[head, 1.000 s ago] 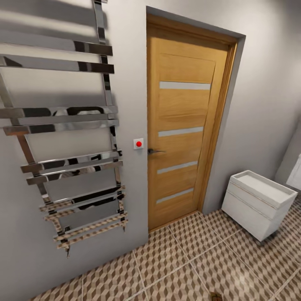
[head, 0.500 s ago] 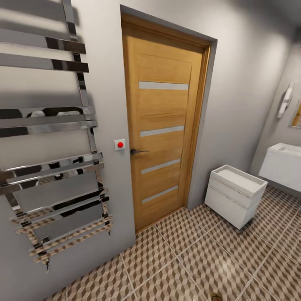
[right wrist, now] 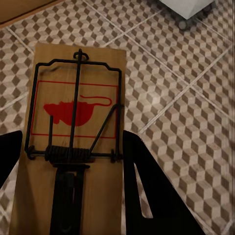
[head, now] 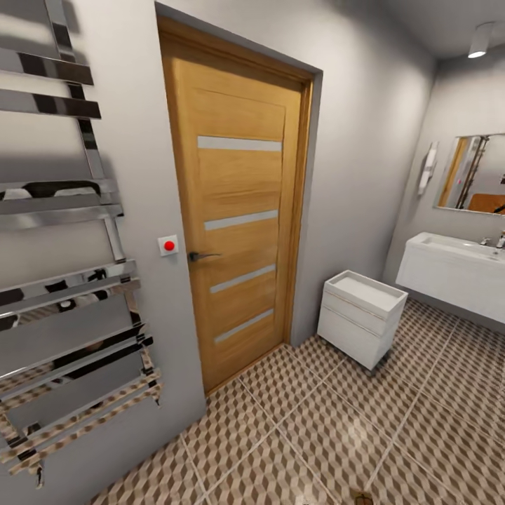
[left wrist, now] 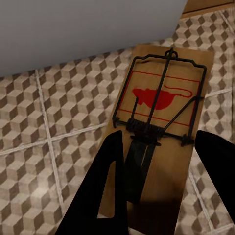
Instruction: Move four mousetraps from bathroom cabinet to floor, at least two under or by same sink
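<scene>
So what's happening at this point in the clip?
The robot is in the bathroom carrying two mousetraps. The left gripper holds one mousetrap and the right gripper holds another, both above the patterned floor. The head camera faces the wooden door, with the sink at the right.

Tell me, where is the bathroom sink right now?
In the head view, the bathroom sink is at the far right, on the wall under the mirror, just past the small white drawer unit.
</scene>
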Robot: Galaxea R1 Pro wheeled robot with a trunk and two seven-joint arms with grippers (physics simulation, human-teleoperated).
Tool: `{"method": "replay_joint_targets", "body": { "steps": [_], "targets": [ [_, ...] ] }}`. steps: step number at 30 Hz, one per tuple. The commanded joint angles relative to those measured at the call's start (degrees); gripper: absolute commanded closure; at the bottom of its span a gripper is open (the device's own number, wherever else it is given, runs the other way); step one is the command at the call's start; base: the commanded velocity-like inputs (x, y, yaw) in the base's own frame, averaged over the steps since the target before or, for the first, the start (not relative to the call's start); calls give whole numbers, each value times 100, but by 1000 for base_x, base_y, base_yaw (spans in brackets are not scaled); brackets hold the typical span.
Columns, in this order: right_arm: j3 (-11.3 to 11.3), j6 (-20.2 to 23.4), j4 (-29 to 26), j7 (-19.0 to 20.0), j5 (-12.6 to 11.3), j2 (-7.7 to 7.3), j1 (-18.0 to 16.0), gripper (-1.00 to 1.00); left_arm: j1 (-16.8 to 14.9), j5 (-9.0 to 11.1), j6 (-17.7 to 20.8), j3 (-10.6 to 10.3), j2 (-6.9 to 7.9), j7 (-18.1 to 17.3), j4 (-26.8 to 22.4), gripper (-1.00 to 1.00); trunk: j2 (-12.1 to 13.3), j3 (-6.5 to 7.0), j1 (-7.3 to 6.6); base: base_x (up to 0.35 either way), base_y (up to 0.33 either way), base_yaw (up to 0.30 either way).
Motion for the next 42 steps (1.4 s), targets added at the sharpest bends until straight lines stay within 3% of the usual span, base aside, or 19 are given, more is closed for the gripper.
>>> {"method": "replay_joint_targets", "body": {
  "steps": [1, 42],
  "targets": [
    [50, -31, 23, 8, -54, 3, -13, 100, -7, 33, -21, -43, -1, -11, 16, 100, -13, -13, 4, 0, 0, -272],
    [50, -31, 23, 8, -57, 3, -13, 100, -7, 33, -21, -43, 1, -6, 16, 100, -13, -13, 4, 0, 0, -273]
  ]
}}
